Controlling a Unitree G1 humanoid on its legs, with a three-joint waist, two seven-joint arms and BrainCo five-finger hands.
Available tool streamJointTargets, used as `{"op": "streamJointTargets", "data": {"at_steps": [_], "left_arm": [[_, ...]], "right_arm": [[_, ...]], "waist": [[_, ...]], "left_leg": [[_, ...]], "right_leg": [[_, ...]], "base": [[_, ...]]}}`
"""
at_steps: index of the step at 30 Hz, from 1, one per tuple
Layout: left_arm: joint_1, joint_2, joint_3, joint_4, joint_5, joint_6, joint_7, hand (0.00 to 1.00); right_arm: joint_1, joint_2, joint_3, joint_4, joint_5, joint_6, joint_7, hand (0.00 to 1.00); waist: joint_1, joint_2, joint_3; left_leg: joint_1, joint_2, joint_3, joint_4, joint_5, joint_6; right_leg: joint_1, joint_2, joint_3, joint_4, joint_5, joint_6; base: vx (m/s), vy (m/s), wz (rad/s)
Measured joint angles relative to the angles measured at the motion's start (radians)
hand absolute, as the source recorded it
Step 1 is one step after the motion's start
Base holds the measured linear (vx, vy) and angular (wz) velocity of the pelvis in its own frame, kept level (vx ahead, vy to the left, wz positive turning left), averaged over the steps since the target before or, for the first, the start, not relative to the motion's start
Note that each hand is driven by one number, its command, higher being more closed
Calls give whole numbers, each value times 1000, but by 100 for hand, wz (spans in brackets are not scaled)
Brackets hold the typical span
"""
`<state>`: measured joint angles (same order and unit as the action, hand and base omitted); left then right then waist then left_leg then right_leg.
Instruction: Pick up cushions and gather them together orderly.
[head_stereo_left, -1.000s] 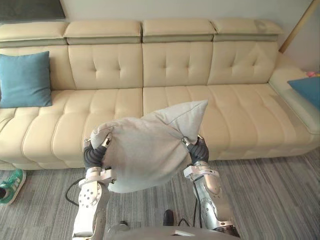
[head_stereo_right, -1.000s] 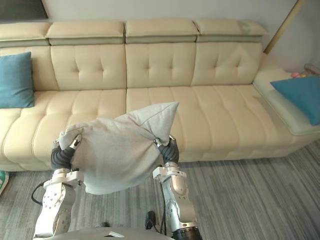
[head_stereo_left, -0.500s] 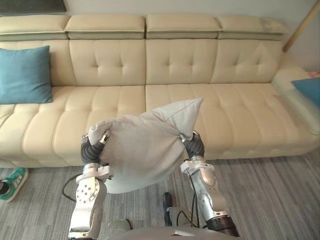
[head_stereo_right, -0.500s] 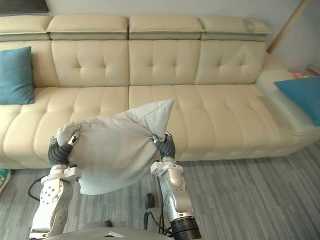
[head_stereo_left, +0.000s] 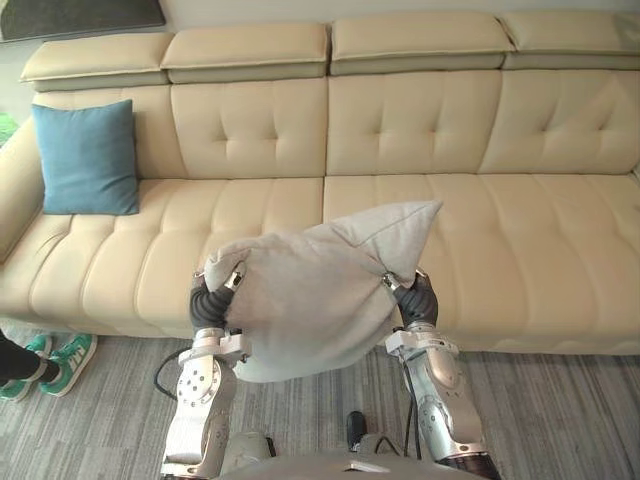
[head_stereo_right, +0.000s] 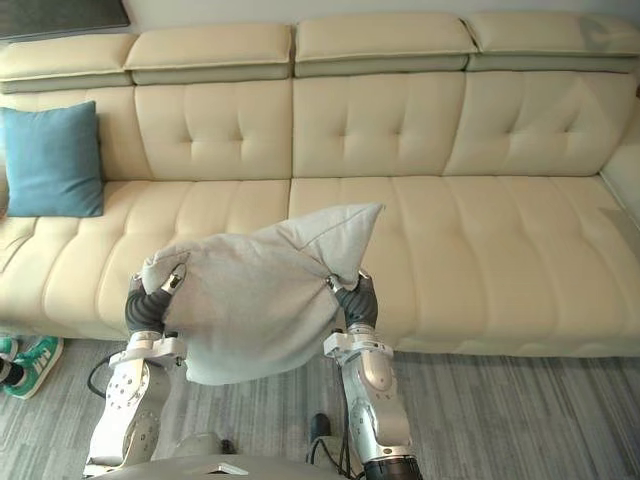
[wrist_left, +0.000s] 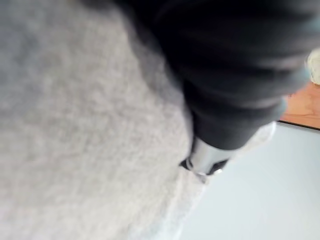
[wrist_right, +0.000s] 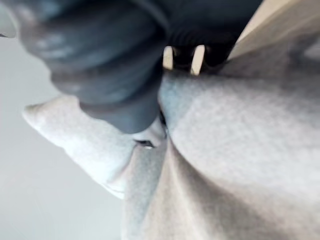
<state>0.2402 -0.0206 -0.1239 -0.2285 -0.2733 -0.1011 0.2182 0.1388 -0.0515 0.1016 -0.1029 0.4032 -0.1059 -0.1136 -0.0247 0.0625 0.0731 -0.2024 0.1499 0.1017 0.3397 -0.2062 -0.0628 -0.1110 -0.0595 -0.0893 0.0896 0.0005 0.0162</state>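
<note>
Fingers (head_stereo_left: 236, 279) of left hand (head_stereo_left: 210, 305) and right hand (head_stereo_left: 416, 298) pinch the grey cushion (head_stereo_left: 310, 300), mid-carry before the sofa (head_stereo_left: 520, 230)'s front edge; next, probably set it beside the blue cushion (head_stereo_left: 88, 158).

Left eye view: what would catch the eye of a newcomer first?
A large grey cushion is gripped between the left hand and the right hand, in front of the cream sofa. A blue cushion leans against the backrest at the sofa's left end, and a person's green shoes stand on the floor nearby.
</note>
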Motion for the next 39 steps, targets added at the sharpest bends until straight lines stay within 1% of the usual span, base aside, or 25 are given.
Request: {"op": "streamJointTargets", "data": {"at_steps": [1,2,3,5,7,9,10,12,14,15,16,21,23,26,28,30,36,39], "left_arm": [[4,4,1,9,0,-2,0,100],[9,11,2,8,0,-2,0,100],[11,21,2,7,0,-2,0,100],[12,22,3,6,0,-2,0,100],[18,31,4,5,0,-6,0,100],[26,43,3,5,0,-6,-1,100],[26,43,1,5,0,-6,-3,100],[26,42,0,5,0,-5,-6,100],[26,41,-4,5,0,-5,-8,100],[25,40,-8,5,0,-3,-10,100],[26,38,-14,4,2,17,-15,100],[25,38,-14,4,2,17,-16,100],[26,33,-6,4,2,20,-27,100],[26,15,14,4,2,31,-33,100],[27,10,28,4,1,41,-47,100],[27,10,35,4,1,48,-52,100],[27,8,49,4,0,61,-59,100],[27,8,45,4,0,61,-59,100]], "right_arm": [[2,14,2,16,0,2,0,100],[8,20,3,16,0,3,0,100],[22,33,5,14,0,3,0,100],[22,40,5,14,0,3,0,100],[21,47,8,20,-2,3,0,100],[14,47,10,41,-15,3,1,100],[13,45,9,48,-17,3,1,100],[13,45,6,49,-17,3,1,100],[13,45,0,50,-18,3,1,100],[13,45,-6,54,-18,3,2,100],[15,49,-8,162,-19,6,18,100],[15,49,-8,162,-19,6,18,100],[15,49,-8,162,-19,6,18,100],[15,49,-10,162,-42,8,28,100],[15,55,-27,162,-51,29,47,100],[15,66,-35,162,-56,44,50,100],[15,82,-47,166,-56,61,63,100],[14,81,-57,165,-57,62,66,100]], "waist": [[11,3,6],[12,-3,4],[11,-16,4],[8,-22,1],[15,-30,-3],[6,-37,-13],[-5,-42,-17],[-14,-46,-19],[-14,-46,-19],[-19,-46,-19],[-18,-78,-52],[-17,-77,-52],[-15,-77,-52],[0,-76,-51],[9,-77,-51],[15,-76,-51],[16,-76,-50],[13,-73,-41]], "left_leg": [[19,-2,4,-44,68,-35],[21,-9,15,-46,66,-32],[21,-32,34,-44,64,-26],[22,-56,52,-47,60,-13],[49,-74,78,-78,54,-3],[66,-81,97,-102,61,5],[62,-81,97,-96,60,4],[57,-77,94,-89,59,3],[52,-70,86,-78,48,1],[50,-69,81,-80,47,2],[76,-70,63,-113,62,-4],[72,-71,59,-111,62,-3],[63,-71,47,-104,62,-4],[65,-72,37,-99,62,-4],[75,-72,34,-99,62,-4],[87,-72,33,-101,62,-3],[101,-65,62,-97,53,-8],[97,-55,80,-66,29,-10]], "right_leg": [[0,7,35,9,-2,25],[0,-2,42,5,2,26],[-3,-30,54,2,10,39],[-10,-53,73,-2,16,46],[-4,-65,104,-27,18,49],[-5,-68,126,-40,25,54],[-6,-66,128,-51,33,66],[-5,-58,131,-68,54,74],[-5,-50,136,-82,64,73],[-4,-47,136,-86,67,71],[9,-39,145,-103,74,57],[9,-39,141,-103,73,56],[9,-39,131,-104,76,61],[18,-39,124,-106,78,64],[31,-40,116,-109,79,64],[41,-40,110,-115,80,64],[38,-37,131,-122,75,56],[33,-32,141,-117,69,51]], "base": [[-29,261,-42],[-7,301,-39],[6,182,-14],[-10,217,-16],[-4,144,-40],[32,37,-33],[58,-5,-8],[66,-20,-13],[41,-33,-17],[28,-23,-8],[0,0,0],[0,0,2],[0,0,13],[-7,6,8],[-16,11,5],[-26,8,-1],[-43,14,-14],[-16,28,-23]]}}
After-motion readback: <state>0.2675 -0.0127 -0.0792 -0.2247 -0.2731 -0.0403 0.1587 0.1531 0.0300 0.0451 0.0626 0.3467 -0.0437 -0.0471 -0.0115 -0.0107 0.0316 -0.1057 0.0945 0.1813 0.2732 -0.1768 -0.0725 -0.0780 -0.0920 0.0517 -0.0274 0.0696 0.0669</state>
